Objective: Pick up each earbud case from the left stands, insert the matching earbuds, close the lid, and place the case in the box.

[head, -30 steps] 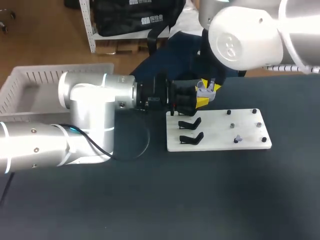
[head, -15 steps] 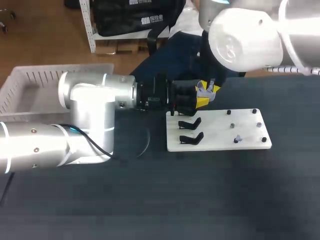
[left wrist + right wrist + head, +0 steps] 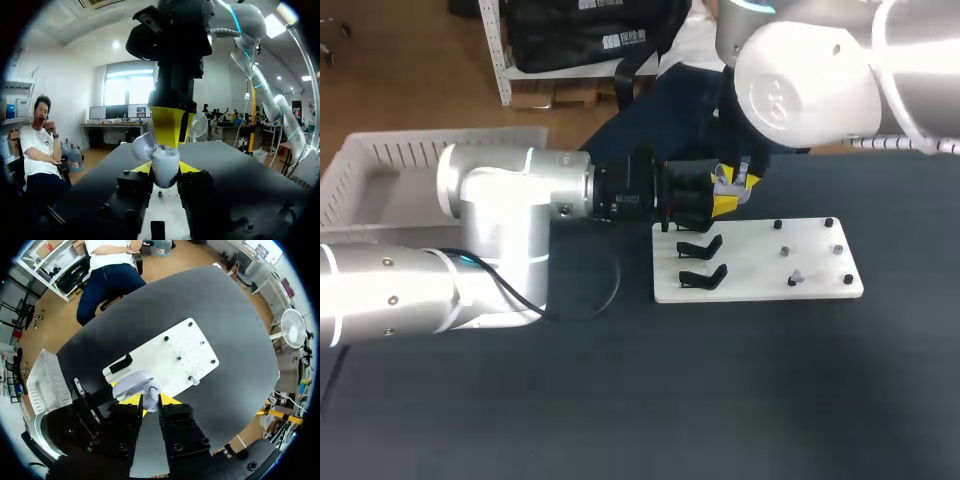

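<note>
Head view, upper centre: my left gripper (image 3: pixel 722 203) clamps the earbud case (image 3: pixel 725 181), lid open, just past the far edge of the white board (image 3: pixel 760 280). My right gripper (image 3: pixel 170 140), fingers drawn narrow, hangs directly over the case. Black stands (image 3: pixel 701 246) occupy the board's left end; the box (image 3: pixel 380 165) lies upper left.

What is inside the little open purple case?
The pale purple plastic earbud case, lid open, sits in the left claw. The right claw hangs over its opening, hiding whatever is inside.
</note>
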